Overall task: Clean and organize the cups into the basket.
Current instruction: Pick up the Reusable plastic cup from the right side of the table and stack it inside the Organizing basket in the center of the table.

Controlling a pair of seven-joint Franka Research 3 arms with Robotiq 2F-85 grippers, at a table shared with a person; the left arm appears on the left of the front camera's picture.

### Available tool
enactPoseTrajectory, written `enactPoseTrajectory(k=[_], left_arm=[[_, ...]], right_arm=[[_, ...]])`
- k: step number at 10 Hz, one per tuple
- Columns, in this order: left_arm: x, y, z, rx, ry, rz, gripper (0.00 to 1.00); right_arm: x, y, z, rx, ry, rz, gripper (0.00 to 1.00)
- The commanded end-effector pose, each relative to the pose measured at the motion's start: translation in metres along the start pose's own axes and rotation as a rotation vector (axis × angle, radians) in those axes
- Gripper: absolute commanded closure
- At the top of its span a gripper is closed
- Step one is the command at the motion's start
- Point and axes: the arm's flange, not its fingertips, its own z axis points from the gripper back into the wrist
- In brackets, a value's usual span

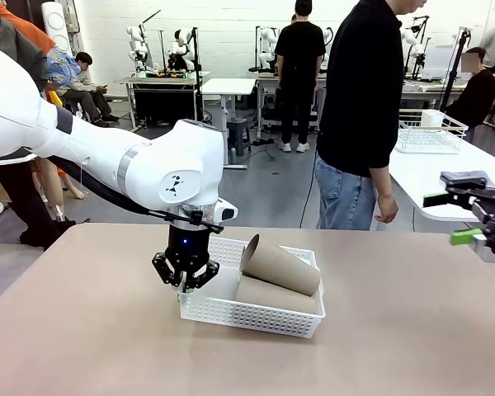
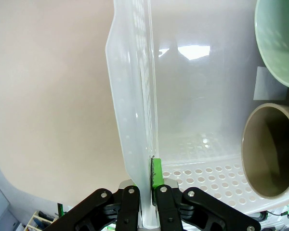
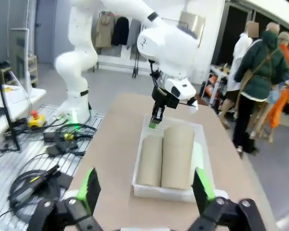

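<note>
The left claw is pressed together on the short wall of the basket, at the end that lies toward the robot's left. In the left wrist view the wall stands pinched between the two green pads, one outside and one inside. The right claw is spread wide and holds nothing; it hovers off the right end of the basket, well apart from it, above the surface.

All three cups lie on their sides inside the basket. In the front view one tan cup rests tilted on top of another tan cup. The right wrist view shows these two side by side, with the mint cup just beside them at the far wall (only a narrow strip of it is visible). In the left wrist view the open mouths of the mint cup and of one tan cup face the pinched wall.

The long axis of the basket and of the cups runs from the left claw toward the right claw, so any pull or push by the left arm will act along this axis. The left arm is clearly the nearer one, as it already touches the basket. I judge that the cups are placed and that what remains is to set the basket straight, or to settle the tilted cup.
</note>
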Motion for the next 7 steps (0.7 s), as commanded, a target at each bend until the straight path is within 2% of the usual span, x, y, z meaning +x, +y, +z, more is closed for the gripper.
enactPoseTrajectory(k=[1, 3, 4, 7], left_arm=[[0.000, 0.000, -0.002, 0.007, -0.001, -0.011, 1.00], [0.000, 0.000, -0.002, 0.007, -0.001, -0.011, 1.00], [0.000, 0.000, -0.002, 0.007, -0.001, -0.011, 1.00], [0.000, 0.000, -0.002, 0.007, -0.001, -0.011, 1.00]], right_arm=[[-0.024, -0.008, -0.001, -0.031, -0.074, 0.010, 0.00], [-0.033, -0.014, 0.004, -0.027, -0.120, 0.000, 0.00], [-0.026, -0.002, 0.007, -0.025, -0.040, -0.011, 0.00], [-0.026, -0.002, 0.007, -0.025, -0.040, -0.011, 0.00]])
